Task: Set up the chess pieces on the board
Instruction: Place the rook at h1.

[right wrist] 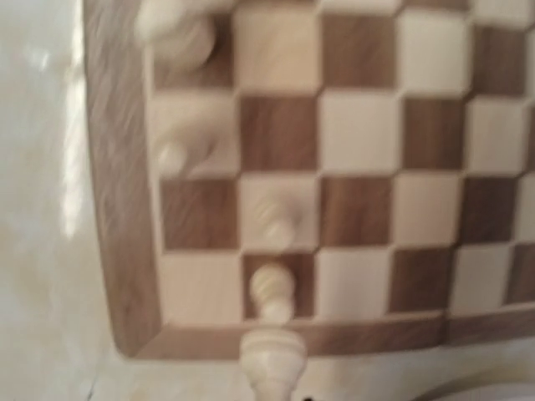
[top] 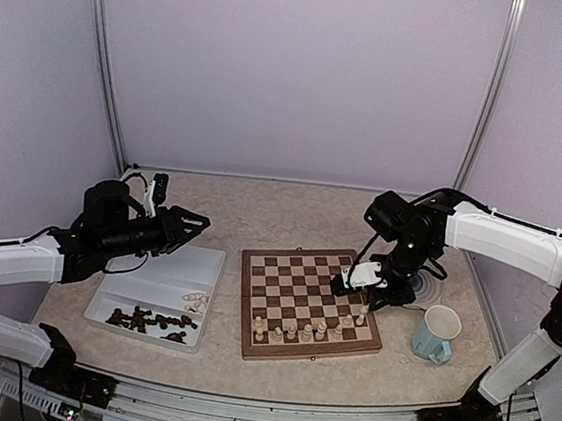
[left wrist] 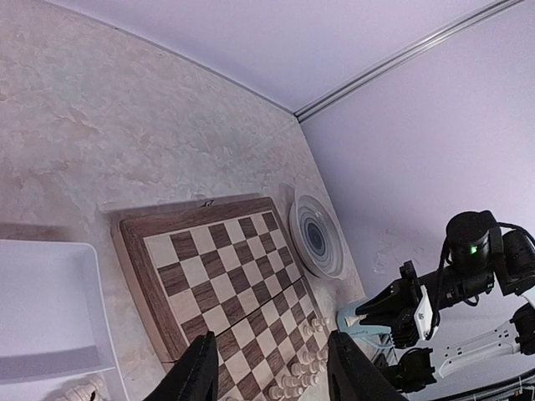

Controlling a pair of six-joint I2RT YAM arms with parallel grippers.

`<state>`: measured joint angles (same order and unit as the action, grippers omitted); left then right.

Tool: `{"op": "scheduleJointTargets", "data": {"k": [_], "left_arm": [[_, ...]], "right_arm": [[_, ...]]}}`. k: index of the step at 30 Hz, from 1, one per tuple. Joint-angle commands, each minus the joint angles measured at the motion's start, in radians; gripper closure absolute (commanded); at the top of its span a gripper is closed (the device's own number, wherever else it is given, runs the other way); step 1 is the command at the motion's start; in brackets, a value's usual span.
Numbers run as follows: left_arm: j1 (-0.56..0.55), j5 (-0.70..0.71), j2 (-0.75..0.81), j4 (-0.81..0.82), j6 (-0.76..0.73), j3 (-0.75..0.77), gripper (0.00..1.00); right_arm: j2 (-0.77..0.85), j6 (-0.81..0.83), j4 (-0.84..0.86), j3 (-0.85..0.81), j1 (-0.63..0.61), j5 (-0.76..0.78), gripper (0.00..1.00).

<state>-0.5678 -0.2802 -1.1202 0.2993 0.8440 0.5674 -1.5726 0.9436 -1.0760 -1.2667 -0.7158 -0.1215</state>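
The beige table (top: 291, 212) fills the lower middle of the top view. At its centre, toward 5 o'clock, lies the board (top: 294, 277), flat and open; at 8 o'clock beside it sits the white tray (top: 158, 278). The left gripper (top: 195, 224) hovers over the tray's far edge; the left wrist view shows its state, two dark fingers (left wrist: 197, 372) standing apart with nothing between them. The right gripper (top: 343, 285) hangs over the board's 3 o'clock edge, jaws drawn together. The right wrist view, blurred, shows a board corner close up and one pale chessman (right wrist: 269, 359) large at 6 o'clock, right under the camera; whether the jaws pinch it I cannot tell. The round grey-ringed plate (left wrist: 318, 236) shows plainly in the left wrist view, just off the board's edge; from above the right arm hides most of it. A pale blue mug (top: 437, 334) stands at 4 o'clock of the board. Pale pieces (top: 307, 330) line the board's near rows. Only the top view shows the tray's whole load: dark pieces (top: 149, 320) at its near end, a few cream pieces (top: 196, 300) at its 3 o'clock side.
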Motion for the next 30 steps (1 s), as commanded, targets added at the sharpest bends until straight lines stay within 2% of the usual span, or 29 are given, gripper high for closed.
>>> {"op": "scheduleJointTargets", "data": {"k": [1,12,30], "left_arm": [[0.009,0.016,0.03,-0.055,-0.028,0.009,0.55],[0.011,0.018,0.032,-0.056,-0.01,-0.001,0.54],[0.017,0.019,0.034,-0.069,-0.012,-0.007,0.54]], "right_arm": [[-0.012,0.076,-0.11,0.041,-0.02,0.042,1.0],[-0.081,0.006,-0.033,0.047,-0.056,0.101,0.97],[-0.117,-0.019,-0.012,0.083,-0.105,0.114,0.92]]}}
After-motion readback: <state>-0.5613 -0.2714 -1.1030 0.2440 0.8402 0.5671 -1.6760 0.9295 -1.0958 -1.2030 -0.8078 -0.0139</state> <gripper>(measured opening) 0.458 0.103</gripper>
